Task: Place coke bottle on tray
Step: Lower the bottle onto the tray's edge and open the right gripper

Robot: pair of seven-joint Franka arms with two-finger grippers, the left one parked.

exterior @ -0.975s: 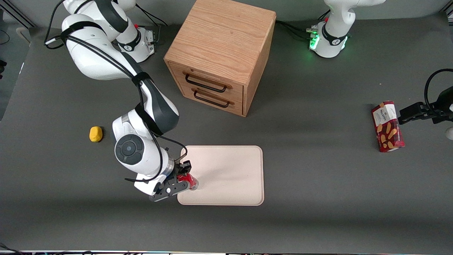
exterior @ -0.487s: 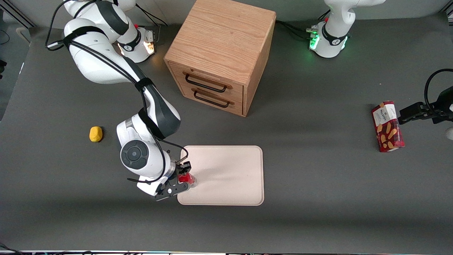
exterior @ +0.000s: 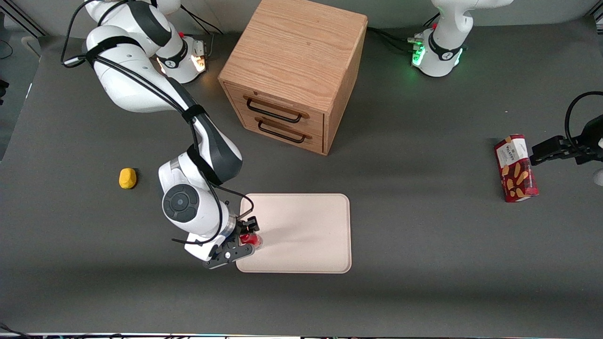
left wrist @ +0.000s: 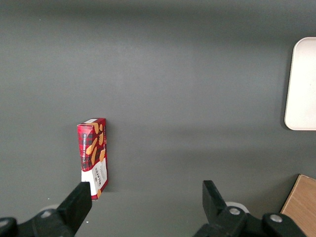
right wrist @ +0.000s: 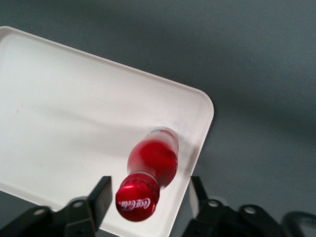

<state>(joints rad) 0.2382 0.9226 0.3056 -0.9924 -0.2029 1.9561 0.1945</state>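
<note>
— While the grey table [exterior: 424, 226] takes up most of the front view, what stands biggest on it?

— The wooden drawer cabinet [exterior: 294, 70], with two dark handles on its front. In front of it, nearer the camera, lies the tray [exterior: 306, 235], flat and cream-white with a low rim.

— And the working arm?

— Its gripper [exterior: 242, 238] hangs over the tray's corner at the working arm's end. In the right wrist view the gripper [right wrist: 148, 197] has its fingers [right wrist: 101, 195] spread, one on each side of the bottle's cap, with a gap showing on both sides.

— So where is the coke bottle?

— The coke bottle [right wrist: 150, 173] stands upright on the tray [right wrist: 74, 113], close to that rounded corner, red cap toward the wrist camera and clear base on the tray floor. In the front view the bottle [exterior: 248, 240] peeks out red between the fingers.

— Anything smaller around?

— A red snack box [exterior: 516, 168] lies toward the parked arm's end, and a small yellow object [exterior: 127, 178] sits toward the working arm's end.
</note>
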